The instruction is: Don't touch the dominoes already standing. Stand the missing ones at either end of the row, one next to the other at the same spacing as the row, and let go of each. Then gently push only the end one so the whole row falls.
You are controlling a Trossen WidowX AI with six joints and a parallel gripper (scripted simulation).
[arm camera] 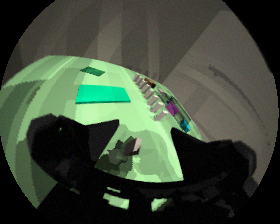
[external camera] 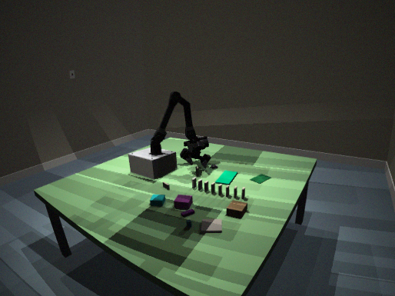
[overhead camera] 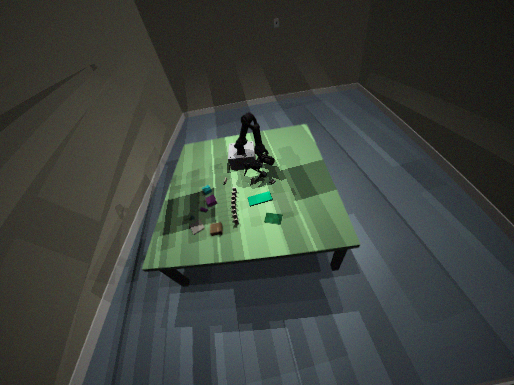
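Note:
The row of several dominoes stands upright. My gripper is open and empty, low over the table on the robot-base side of the row. A single domino is just below and between the spread fingers, apart from the row; it looks upright, though shadow blurs its outline. Another domino lies left of the row's near end in the top view. A small dark piece, perhaps a domino, lies beyond the gripper.
A teal-green slab and a dark green patch lie on one side of the row. On the other are a cyan block, purple block, purple cylinder, brown block and pale slab.

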